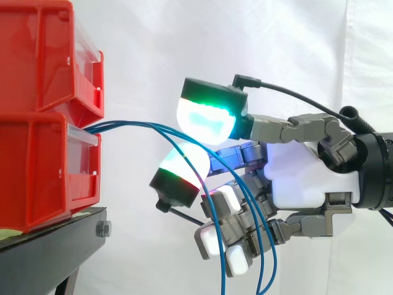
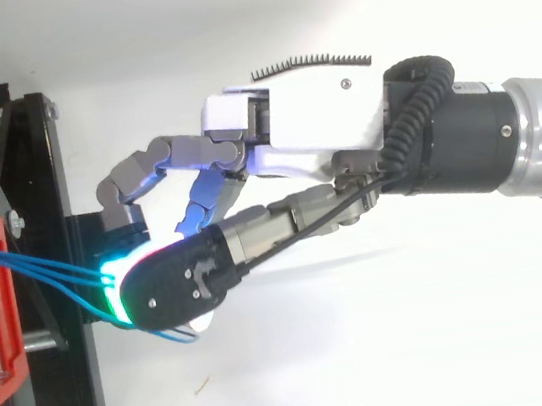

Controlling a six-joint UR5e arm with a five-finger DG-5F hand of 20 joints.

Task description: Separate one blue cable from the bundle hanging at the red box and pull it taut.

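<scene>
Standing stacked at the left, two red bins [image 1: 37, 166] sit on a black stand [image 1: 55, 243] before a white curtain. The hand [image 1: 298, 175] reaches in level from the right, near the bins but apart from them. Blue cables [image 1: 132, 125] leave the lower bin's front as a bundle, arc right into the hand and hang loose below it. Whether the hand is clamped on them cannot be told.
</scene>
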